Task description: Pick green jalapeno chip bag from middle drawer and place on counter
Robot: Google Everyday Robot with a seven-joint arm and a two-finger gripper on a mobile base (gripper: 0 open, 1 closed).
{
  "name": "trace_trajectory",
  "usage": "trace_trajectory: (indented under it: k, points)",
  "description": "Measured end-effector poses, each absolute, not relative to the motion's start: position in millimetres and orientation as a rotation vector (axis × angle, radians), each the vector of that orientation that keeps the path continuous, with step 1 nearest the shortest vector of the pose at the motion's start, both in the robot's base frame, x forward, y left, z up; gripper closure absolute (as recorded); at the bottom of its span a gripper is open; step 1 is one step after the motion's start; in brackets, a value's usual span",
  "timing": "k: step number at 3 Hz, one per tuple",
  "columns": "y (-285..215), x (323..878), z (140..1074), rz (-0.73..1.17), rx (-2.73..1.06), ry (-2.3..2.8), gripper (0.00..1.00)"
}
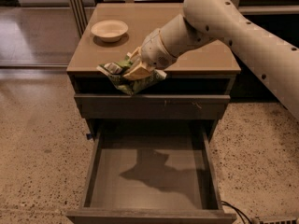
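My gripper (133, 69) is shut on the green jalapeno chip bag (122, 80), a crumpled green packet with white ends. It holds the bag in the air at the front edge of the counter (159, 31), just above the closed upper drawer front. The middle drawer (152, 174) is pulled fully open below and its flat bottom shows only the arm's shadow. My white arm reaches in from the upper right across the counter.
A shallow cream bowl (109, 30) sits on the counter's back left. The cabinet stands on a speckled floor (37, 139). A dark cable (233, 211) lies on the floor by the drawer's right front corner.
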State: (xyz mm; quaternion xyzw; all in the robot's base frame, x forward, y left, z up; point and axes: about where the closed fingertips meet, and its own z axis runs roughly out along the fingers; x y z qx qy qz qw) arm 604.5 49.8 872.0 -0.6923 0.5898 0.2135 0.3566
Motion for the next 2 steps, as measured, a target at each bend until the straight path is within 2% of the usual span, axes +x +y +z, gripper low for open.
trace_trajectory:
  k: [2]
  points:
    - [51, 617, 893, 0.540, -1.787, 1.484, 1.00]
